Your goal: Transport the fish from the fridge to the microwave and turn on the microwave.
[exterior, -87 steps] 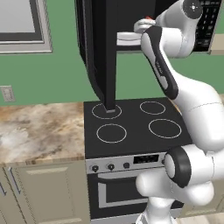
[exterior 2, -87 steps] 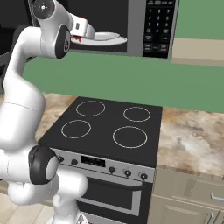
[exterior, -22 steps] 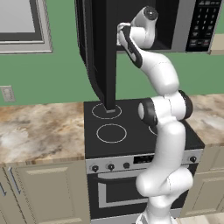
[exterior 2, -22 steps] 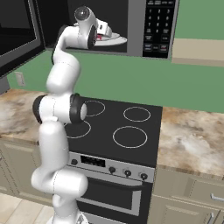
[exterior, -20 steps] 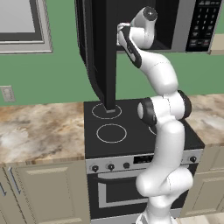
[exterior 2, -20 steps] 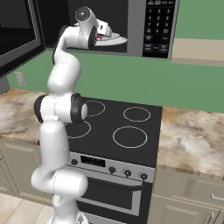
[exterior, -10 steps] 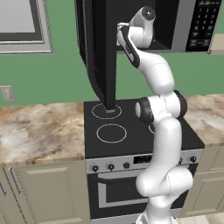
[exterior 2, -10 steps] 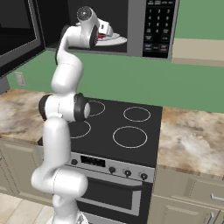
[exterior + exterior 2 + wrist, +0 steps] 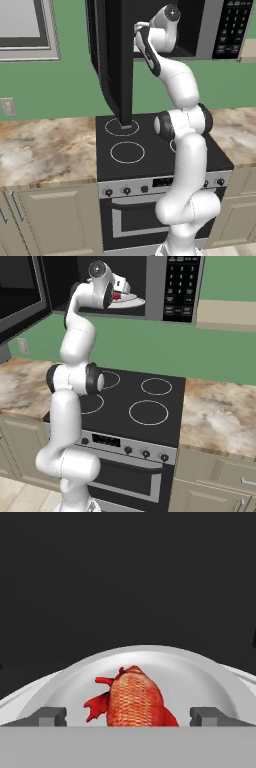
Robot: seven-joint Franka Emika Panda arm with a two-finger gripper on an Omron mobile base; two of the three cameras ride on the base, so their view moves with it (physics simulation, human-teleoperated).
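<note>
Hand view has the pincer [image 9: 128,716] spread wide with nothing in it, tips well apart either side of the fish [image 9: 134,699], which lies on a white plate [image 9: 200,679] inside the microwave [image 9: 165,291]. Fish looks small, light, probably slick, so I'd pinch across its plump middle.

Lighting: even, bright, rendered; no glare, soft faint shadows. Microwave [image 9: 150,286] cavity dark; plate [image 9: 150,667] inside pale and evenly lit. Focus sharp throughout; no edge distortion.
</note>
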